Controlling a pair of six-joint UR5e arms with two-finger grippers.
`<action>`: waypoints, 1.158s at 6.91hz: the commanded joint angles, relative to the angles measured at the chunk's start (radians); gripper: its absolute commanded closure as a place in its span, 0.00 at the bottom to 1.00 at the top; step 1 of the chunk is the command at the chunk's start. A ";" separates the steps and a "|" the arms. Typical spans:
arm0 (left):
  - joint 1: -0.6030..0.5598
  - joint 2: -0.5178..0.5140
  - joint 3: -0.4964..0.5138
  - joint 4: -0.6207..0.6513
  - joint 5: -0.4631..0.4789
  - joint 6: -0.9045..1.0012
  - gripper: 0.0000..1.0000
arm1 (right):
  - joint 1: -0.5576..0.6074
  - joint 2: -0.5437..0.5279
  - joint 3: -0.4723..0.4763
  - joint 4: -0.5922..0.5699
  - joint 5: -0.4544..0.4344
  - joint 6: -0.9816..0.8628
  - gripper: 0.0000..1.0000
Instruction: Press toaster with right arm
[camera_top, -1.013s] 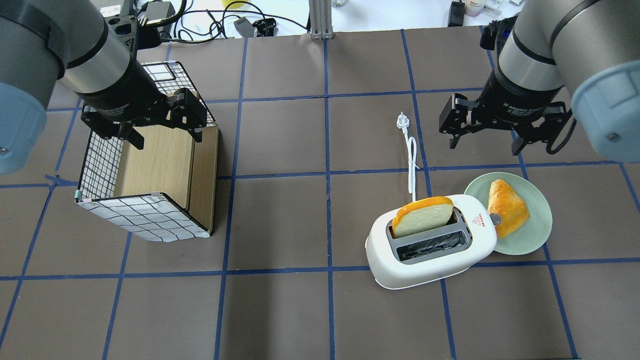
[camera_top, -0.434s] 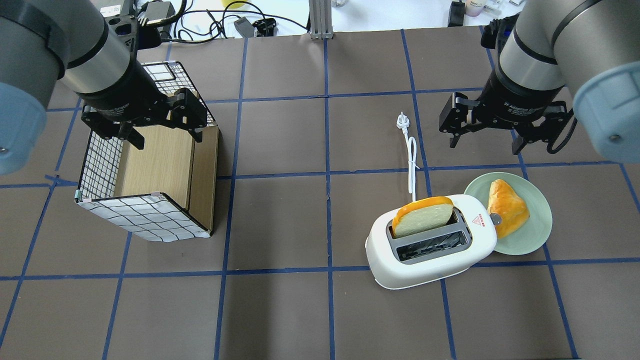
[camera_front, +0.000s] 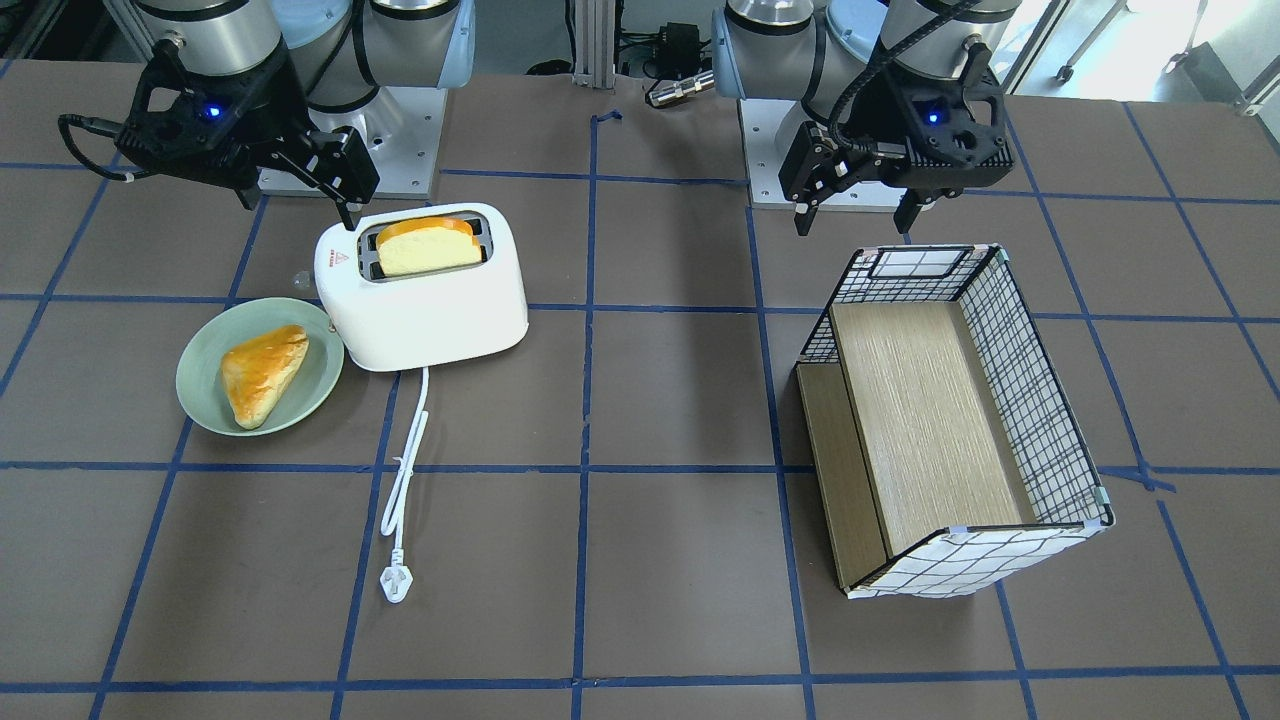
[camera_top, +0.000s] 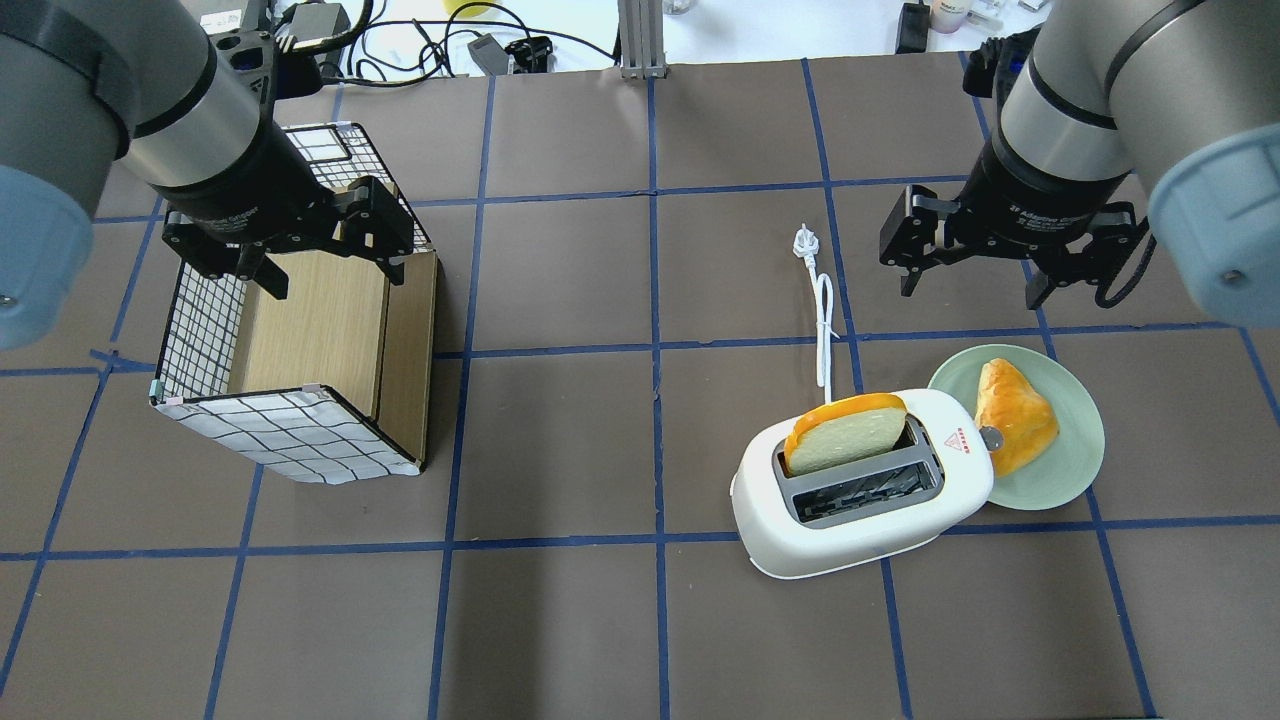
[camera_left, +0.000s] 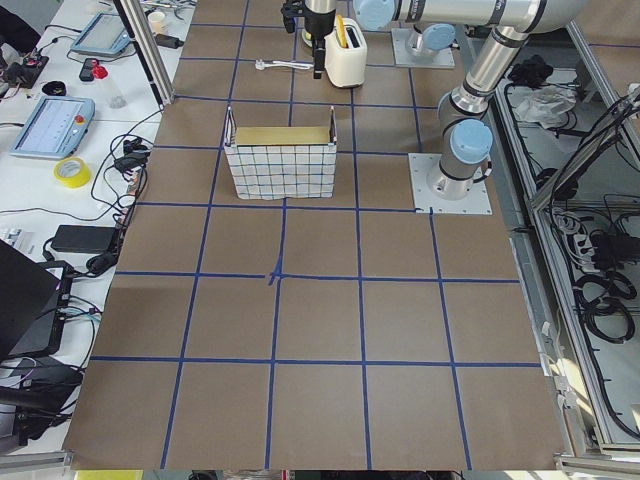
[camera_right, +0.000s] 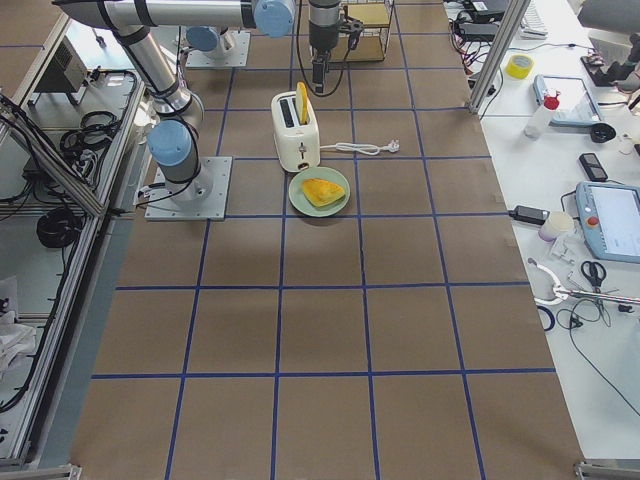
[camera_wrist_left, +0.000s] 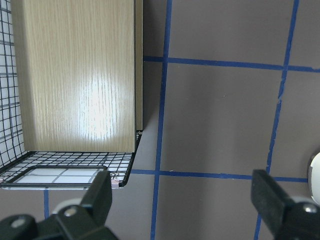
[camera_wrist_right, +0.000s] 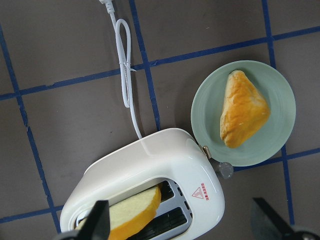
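Observation:
The white toaster stands at the front right of the table with a bread slice upright in its far slot. Its lever knob sticks out on the plate side. It also shows in the front view and the right wrist view. My right gripper is open and empty. It hangs in the air beyond the toaster and plate, apart from both. In the front view the right gripper is just behind the toaster. My left gripper is open and empty above the basket.
A green plate with a pastry touches the toaster's right end. The white cord and plug run away from the toaster. A wire basket with a wooden box stands at the left.
The right arm, toaster, plate and left arm have not moved.

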 joint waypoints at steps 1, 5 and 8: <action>0.000 0.000 0.000 0.000 0.000 0.000 0.00 | 0.000 0.002 0.000 -0.001 -0.004 -0.002 0.00; 0.000 0.000 -0.001 0.000 0.000 0.000 0.00 | -0.005 0.002 0.000 -0.004 -0.004 -0.003 0.00; 0.000 0.000 -0.001 0.000 -0.001 0.000 0.00 | -0.024 0.003 0.000 -0.008 -0.006 -0.024 0.08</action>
